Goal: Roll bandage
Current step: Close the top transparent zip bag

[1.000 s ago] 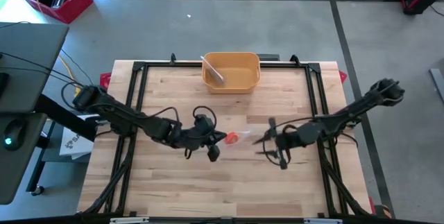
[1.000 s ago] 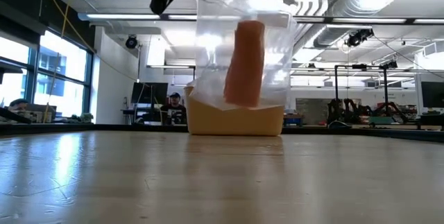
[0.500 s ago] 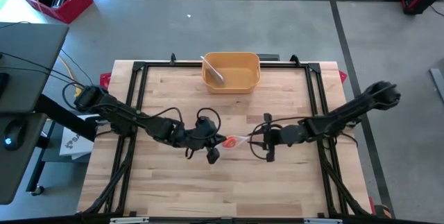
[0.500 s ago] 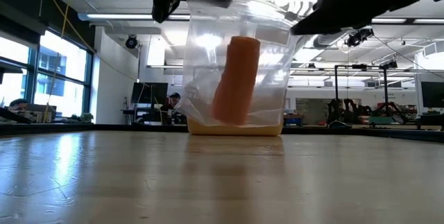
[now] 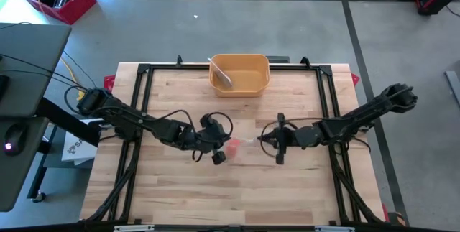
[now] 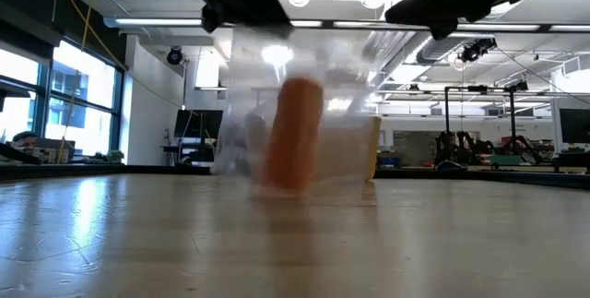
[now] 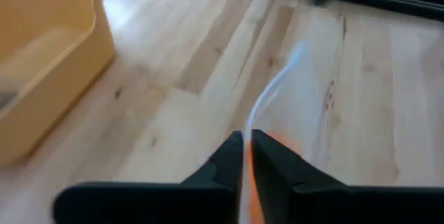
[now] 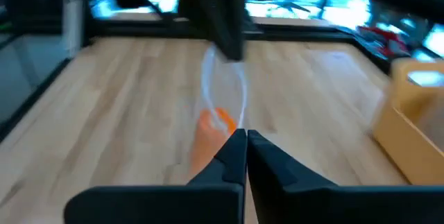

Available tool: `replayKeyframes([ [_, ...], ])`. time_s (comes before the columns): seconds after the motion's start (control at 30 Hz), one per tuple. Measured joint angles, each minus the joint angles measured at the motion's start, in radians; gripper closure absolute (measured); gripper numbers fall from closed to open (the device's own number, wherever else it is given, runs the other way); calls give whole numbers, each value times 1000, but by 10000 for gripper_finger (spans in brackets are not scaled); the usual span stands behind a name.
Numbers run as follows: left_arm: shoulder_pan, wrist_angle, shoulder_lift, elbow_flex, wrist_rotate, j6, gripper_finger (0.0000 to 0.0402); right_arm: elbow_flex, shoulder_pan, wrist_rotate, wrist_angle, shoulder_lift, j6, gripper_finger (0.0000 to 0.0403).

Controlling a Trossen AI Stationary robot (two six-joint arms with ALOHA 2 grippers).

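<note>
A clear plastic bag with an orange bandage roll inside hangs between my two grippers over the middle of the table. In the high view the roll shows just right of my left gripper, which is shut on the bag's left upper edge. My right gripper is shut on the bag's opposite edge. The roll stands tilted in the bag, low over the wood. I cannot tell whether the bag's bottom touches the table. My left gripper pinches the bag's upper edge between its two fingers, coming from the table's left and slanting down. The film runs on past the fingertips, and the roll hangs below it. My right gripper pinches the bag's upper edge on the side opposite the left gripper, between its two fingers. It comes almost level from the table's right. The bag's mouth stands open beyond the fingertips, with the roll hanging below.
A yellow bin with a pale object inside stands at the middle of the table's far edge. A black frame runs round the table top. Bare wood lies toward the near edge.
My right gripper has moved toward the table's left, up to the bag, and shut on its edge. My left gripper has rolled a little. The bag with the roll has sunk closer to the table, and the roll has swung and tilted.
</note>
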Motion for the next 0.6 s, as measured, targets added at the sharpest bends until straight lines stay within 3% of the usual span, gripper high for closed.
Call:
replayKeyframes([
  [0.17,51,88,0,0,58,114,310,0,-10,27,-62,-47,45,402],
  [0.37,84,86,6,-6,186,112,260,0,-9,-63,-111,-43,64,401],
  [0.6,176,-89,16,-98,111,-186,261,0,-93,-70,-111,55,225,358],
])
